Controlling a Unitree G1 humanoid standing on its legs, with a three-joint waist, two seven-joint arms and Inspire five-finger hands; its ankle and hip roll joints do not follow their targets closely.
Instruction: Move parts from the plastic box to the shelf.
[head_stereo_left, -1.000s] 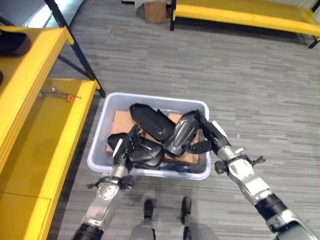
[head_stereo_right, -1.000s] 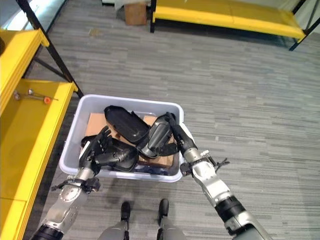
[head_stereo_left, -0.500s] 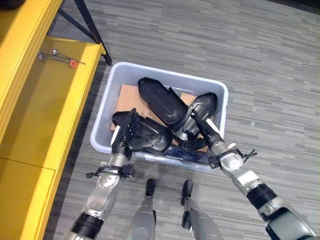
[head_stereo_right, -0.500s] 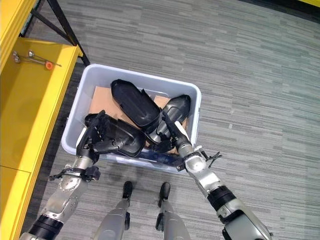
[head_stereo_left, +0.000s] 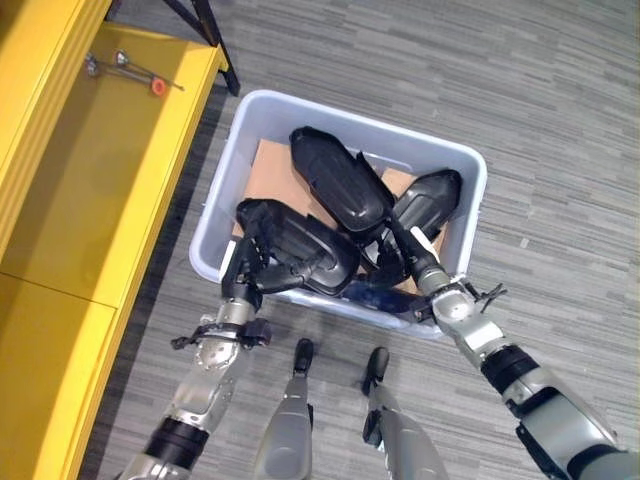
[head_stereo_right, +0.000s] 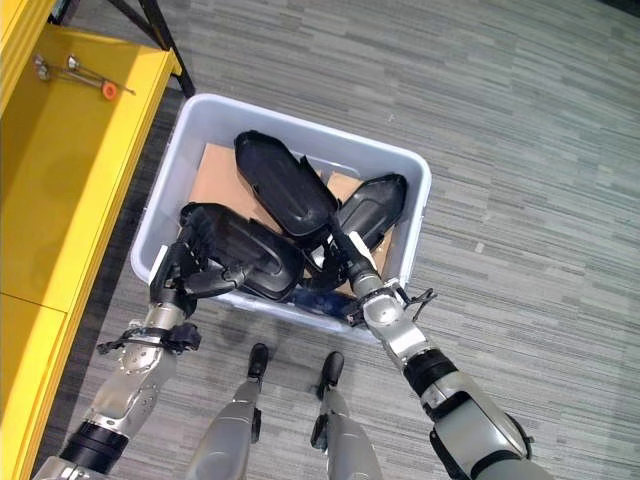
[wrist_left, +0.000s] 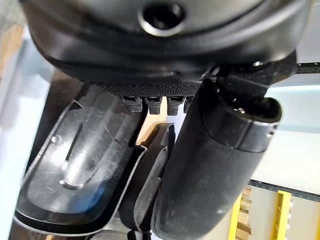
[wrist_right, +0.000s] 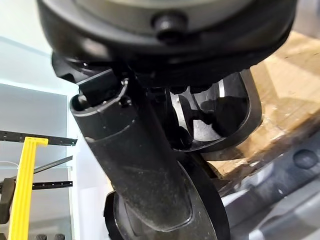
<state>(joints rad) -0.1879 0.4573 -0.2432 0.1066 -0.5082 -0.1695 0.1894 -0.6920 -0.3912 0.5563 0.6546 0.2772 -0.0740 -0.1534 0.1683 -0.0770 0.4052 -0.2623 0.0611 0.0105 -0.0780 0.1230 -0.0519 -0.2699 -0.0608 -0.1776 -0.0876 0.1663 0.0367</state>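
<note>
Nearest, at six o'clock, both arms reach into the plastic box (head_stereo_left: 468, 210) from its near rim. Over the last second the head camera has tipped down and the whole view has slid, so the box now sits higher and more askew. The real change is small: both hands have moved lower, but the near black part (head_stereo_left: 305, 252) lies much as before, which I read as the lift not yet starting.

The left hand (head_stereo_left: 247, 268), at seven o'clock, has its fingers open over that part's left end and does not grip it yet. The right hand (head_stereo_left: 412, 256), at five o'clock, stretches long and fairly straight along the second black shell (head_stereo_left: 425, 203); its wrist view shows the thumb lying against the shell, but I cannot tell whether the fingers close on it.

Further in, a third black part (head_stereo_left: 338, 183) lies across the cardboard (head_stereo_left: 266, 168).

At ten o'clock the yellow shelf (head_stereo_left: 90, 200) carries a few small tools (head_stereo_left: 125, 68); no part has reached it yet
</note>
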